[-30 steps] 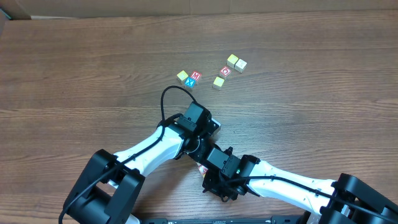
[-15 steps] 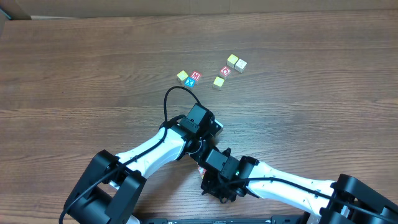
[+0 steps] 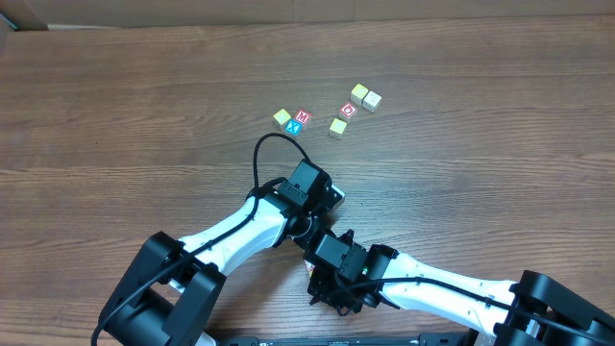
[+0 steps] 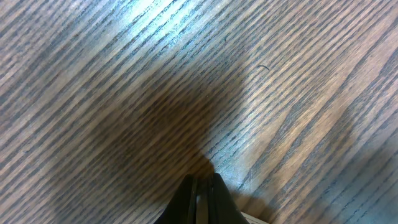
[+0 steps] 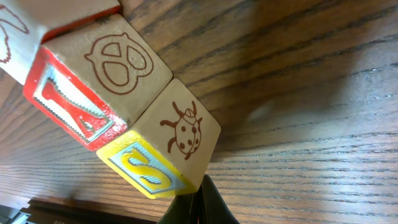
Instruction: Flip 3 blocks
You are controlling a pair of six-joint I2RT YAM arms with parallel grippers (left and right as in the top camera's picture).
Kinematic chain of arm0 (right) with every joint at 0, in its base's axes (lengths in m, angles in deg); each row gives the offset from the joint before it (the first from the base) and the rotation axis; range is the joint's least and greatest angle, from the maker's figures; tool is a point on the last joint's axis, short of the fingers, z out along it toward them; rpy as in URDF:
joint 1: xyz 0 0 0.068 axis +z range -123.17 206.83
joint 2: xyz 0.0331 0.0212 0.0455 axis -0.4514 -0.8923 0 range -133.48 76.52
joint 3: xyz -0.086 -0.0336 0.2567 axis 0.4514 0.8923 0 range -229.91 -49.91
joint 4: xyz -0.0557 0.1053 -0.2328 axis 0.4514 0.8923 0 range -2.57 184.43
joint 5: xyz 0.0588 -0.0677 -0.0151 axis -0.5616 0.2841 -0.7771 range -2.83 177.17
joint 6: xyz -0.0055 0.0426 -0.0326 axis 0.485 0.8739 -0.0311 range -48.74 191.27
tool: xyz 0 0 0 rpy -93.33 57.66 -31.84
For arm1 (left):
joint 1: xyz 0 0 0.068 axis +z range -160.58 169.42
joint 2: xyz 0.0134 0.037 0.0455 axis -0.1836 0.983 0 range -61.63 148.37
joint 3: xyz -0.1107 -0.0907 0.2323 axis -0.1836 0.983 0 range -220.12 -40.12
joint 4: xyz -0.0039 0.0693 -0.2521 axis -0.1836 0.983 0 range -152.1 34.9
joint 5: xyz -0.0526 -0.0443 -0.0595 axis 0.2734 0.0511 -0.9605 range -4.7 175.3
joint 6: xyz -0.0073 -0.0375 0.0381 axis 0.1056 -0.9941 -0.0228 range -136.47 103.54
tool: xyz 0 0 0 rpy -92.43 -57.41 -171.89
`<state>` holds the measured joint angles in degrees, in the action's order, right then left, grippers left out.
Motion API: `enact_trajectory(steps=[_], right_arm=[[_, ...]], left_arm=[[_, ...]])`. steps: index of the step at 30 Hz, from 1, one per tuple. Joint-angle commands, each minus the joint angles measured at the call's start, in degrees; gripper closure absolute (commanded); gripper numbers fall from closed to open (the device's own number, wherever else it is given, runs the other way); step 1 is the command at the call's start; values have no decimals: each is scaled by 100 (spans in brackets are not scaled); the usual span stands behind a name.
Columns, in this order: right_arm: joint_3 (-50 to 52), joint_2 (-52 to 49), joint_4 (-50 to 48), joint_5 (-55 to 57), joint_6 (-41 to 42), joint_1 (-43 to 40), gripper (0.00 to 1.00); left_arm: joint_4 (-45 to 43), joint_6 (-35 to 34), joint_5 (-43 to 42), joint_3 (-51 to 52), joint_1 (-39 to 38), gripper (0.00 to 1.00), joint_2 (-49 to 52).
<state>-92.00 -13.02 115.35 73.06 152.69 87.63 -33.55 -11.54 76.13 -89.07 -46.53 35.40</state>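
In the right wrist view three wooden blocks lie in a row, touching. The nearest is a block with a yellow S face and a ladybug drawing on top. Behind it sits a block with a red A face and a pretzel drawing. Only a cream corner of the third block shows at the top left. My right gripper is shut, its tips against the lower corner of the yellow block. My left gripper is shut, low against a block's edge. From overhead both arms hide these blocks.
Farther back on the table lie several other cubes: a yellow one, a red M, a blue X, a red O and a pale pair. The two arms cross near the front middle.
The right wrist has crept a little to the left under the left arm. The left gripper shifted slightly right early on, then held. Both grippers stay shut.
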Motion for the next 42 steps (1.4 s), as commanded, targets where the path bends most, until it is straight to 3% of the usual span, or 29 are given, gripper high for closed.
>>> enact_trajectory(steps=[1,42], right_arm=[[-28,2,-48,208,68,39,96],[-28,2,-173,232,87,114,96]], left_arm=[[70,133,-140,229,-127,96,304],[-55,127,-382,229,-315,96,304]])
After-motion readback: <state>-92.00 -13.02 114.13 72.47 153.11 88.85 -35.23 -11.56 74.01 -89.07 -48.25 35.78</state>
